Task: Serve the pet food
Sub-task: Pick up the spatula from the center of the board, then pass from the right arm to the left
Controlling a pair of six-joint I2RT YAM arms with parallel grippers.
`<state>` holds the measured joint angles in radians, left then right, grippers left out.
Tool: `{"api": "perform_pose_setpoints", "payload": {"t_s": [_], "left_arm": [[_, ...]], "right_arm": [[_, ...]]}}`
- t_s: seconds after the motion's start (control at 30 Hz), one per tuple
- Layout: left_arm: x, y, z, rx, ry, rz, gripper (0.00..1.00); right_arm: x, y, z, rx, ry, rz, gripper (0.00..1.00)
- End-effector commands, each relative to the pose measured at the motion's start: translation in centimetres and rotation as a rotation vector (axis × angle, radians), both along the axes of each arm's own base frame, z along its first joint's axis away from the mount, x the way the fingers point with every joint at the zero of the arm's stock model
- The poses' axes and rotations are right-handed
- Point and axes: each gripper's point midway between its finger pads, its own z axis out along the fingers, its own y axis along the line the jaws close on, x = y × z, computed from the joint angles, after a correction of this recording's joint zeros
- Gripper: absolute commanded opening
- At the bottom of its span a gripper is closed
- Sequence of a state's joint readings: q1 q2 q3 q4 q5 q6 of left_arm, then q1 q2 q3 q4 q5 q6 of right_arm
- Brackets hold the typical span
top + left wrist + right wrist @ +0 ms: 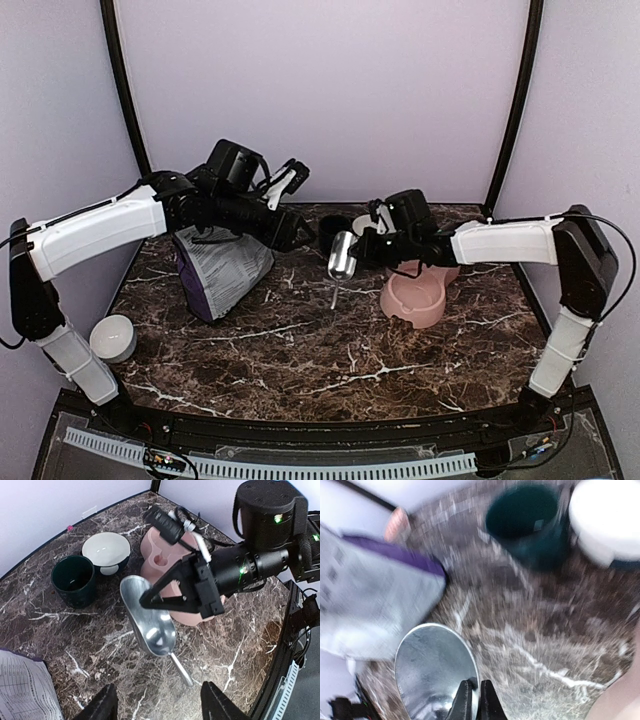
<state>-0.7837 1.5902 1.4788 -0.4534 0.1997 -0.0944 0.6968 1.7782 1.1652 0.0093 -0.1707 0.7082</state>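
No pet food shows in any view. My right gripper point(358, 250) is shut on the rim of a metal scoop point(342, 256), which it holds above the table with the handle pointing down; the scoop looks empty. The right wrist view is blurred, with the gripper point(474, 684) pinching the scoop's edge point(435, 670). My left gripper point(292, 234) is open and empty above the table, its jaws wide apart in the left wrist view point(160, 702), with the scoop point(150, 622) beyond them. The purple-and-grey bag point(220, 272) lies under the left arm. The pink double bowl point(415, 295) sits at the right.
A dark green cup point(335, 228) and a white bowl point(106, 550) stand at the back, between the arms. A small white bowl point(113, 337) sits off the table's left edge. The bag's corner shows in the left wrist view point(25, 685).
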Motion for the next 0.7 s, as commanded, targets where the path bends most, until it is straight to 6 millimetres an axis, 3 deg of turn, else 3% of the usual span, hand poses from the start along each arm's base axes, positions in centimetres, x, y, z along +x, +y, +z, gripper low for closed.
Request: {"api": "perform_pose_setpoints", "payload": {"t_s": [0.0, 0.13, 0.23, 0.3, 0.67], "left_arm": [[0.9, -1.2, 4.8, -0.149, -0.079, 0.032, 0.6], [0.7, -2.5, 5.7, -0.225, -0.056, -0.005, 0.64], [0.5, -3.5, 5.9, -0.269, -0.033, -0.037, 0.64], [0.3, -4.2, 5.8, -0.289, -0.015, -0.067, 0.64], [0.2, -7.3, 3.3, -0.332, 0.108, -0.16, 0.58]], "right_arm": [[2.6, -2.5, 6.8, 0.171, -0.101, -0.177, 0.0], [3.4, -4.1, 10.0, 0.223, -0.143, -0.274, 0.0], [3.3, -4.7, 14.5, 0.301, -0.211, -0.298, 0.0], [3.2, -4.6, 16.4, 0.331, -0.236, -0.287, 0.0], [2.3, -4.8, 20.4, 0.41, -0.292, -0.26, 0.0]]}}
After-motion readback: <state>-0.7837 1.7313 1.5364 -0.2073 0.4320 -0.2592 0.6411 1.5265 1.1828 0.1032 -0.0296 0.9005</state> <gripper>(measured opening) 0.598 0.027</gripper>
